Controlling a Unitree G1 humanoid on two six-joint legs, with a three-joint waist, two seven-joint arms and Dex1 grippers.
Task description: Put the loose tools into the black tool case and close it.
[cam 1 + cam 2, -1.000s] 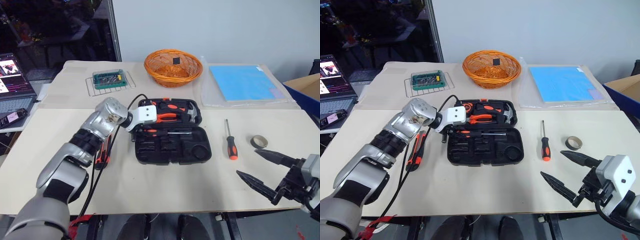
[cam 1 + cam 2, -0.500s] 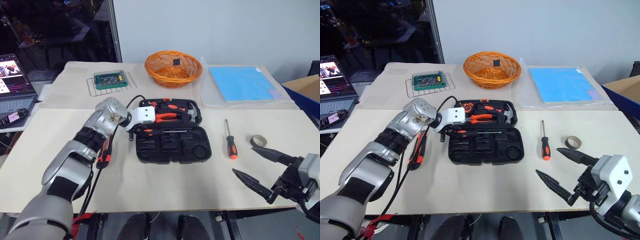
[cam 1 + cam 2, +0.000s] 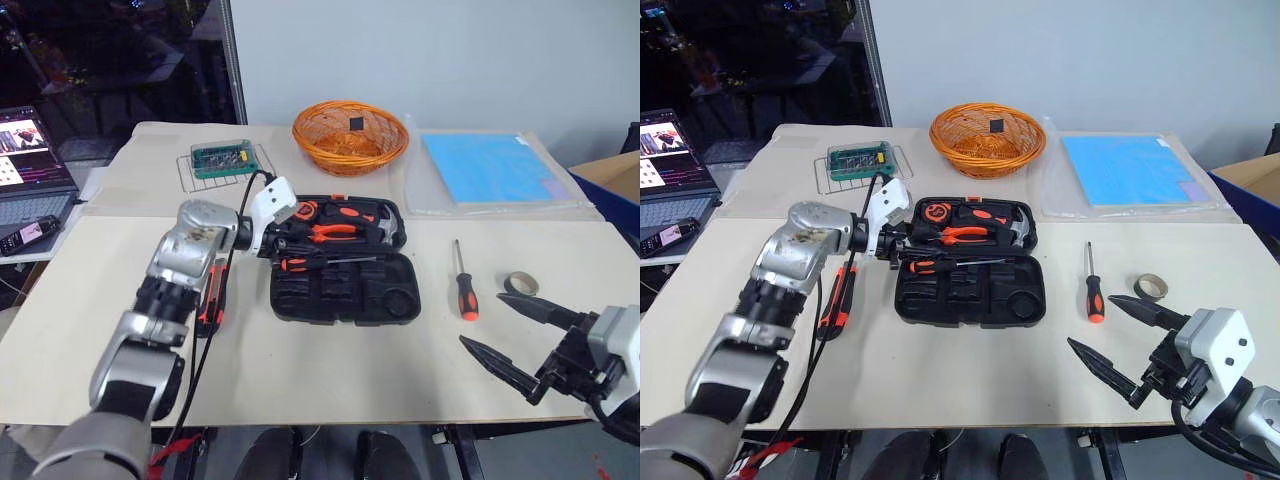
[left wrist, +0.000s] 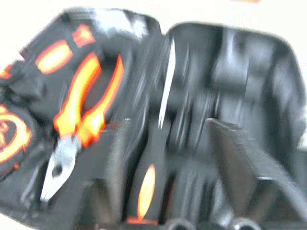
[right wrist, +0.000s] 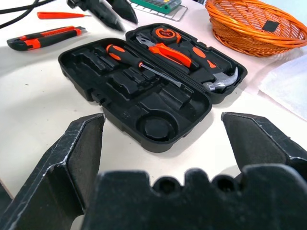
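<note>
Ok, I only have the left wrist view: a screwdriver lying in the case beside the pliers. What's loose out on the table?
Observer: A second orange-and-black screwdriver lies right of the tool case, with the tape roll further right.
Operator: And on the other side?
Observer: The utility knife and a thin orange screwdriver lie left of the case.
Operator: What about the right gripper?
Observer: The right gripper is open and empty, near the table's front right corner.

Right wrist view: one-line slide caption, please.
Open right gripper faces the open black tool case, one screwdriver seated inside.
</note>
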